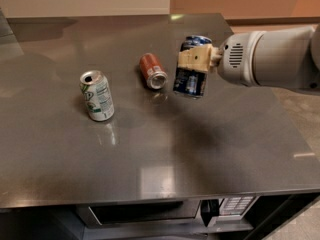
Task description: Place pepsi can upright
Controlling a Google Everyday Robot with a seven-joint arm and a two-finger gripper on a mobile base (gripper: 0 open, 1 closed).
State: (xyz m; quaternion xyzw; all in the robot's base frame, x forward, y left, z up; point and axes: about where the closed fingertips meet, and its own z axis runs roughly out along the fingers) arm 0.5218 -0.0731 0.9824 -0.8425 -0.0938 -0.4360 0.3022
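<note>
The gripper [196, 60], clamped round the pepsi can [190, 84], hangs it near-vertical over the table [150, 154], probably so its base lands flat.

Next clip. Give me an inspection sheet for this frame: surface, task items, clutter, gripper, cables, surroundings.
Surface: dark grey countertop, glossy, with light reflections.
Job's things: pepsi can held in the gripper, near upright with a slight tilt, apparently off the countertop with its shadow below.
Clutter: red-orange can lying on its side just left of the pepsi can; white-and-green can standing upright farther left.
Grippers: gripper right of centre, shut on the pepsi can's upper half, arm reaching in from the right edge.
Cables: nothing seen.
Surroundings: microwave under the countertop; pale wall behind; floor at right.
</note>
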